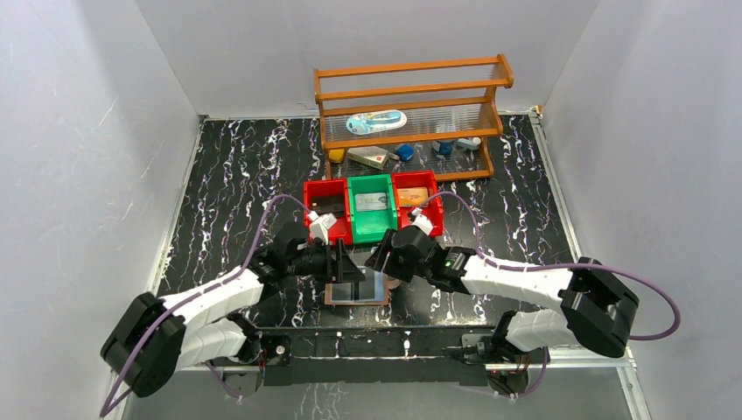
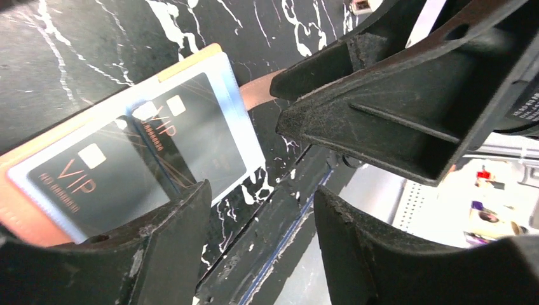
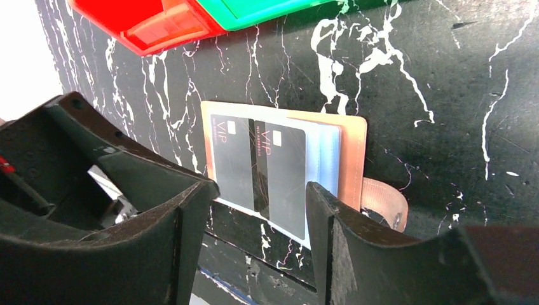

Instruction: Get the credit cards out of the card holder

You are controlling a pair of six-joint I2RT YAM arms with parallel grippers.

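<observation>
The card holder (image 1: pixel 359 292) lies open on the black marble table near the front edge, its snap tab (image 3: pixel 385 199) sticking out to the side. Two black VIP credit cards (image 3: pixel 232 160) (image 3: pixel 283 173) sit in its clear sleeves; they also show in the left wrist view (image 2: pixel 82 181) (image 2: pixel 194 130). My left gripper (image 1: pixel 349 266) is open and empty, just above the holder's left part (image 2: pixel 38 219). My right gripper (image 1: pixel 379 261) is open and empty over the holder's right edge (image 3: pixel 351 152). The two grippers are close together, and the right one (image 2: pixel 394 95) fills the top right of the left wrist view.
Behind the holder stand three bins in a row: a red one (image 1: pixel 325 210) with a dark card, a green one (image 1: pixel 372 206) with a grey card, a red one (image 1: pixel 416 198) with an orange card. A wooden shelf (image 1: pixel 411 114) with small items stands at the back.
</observation>
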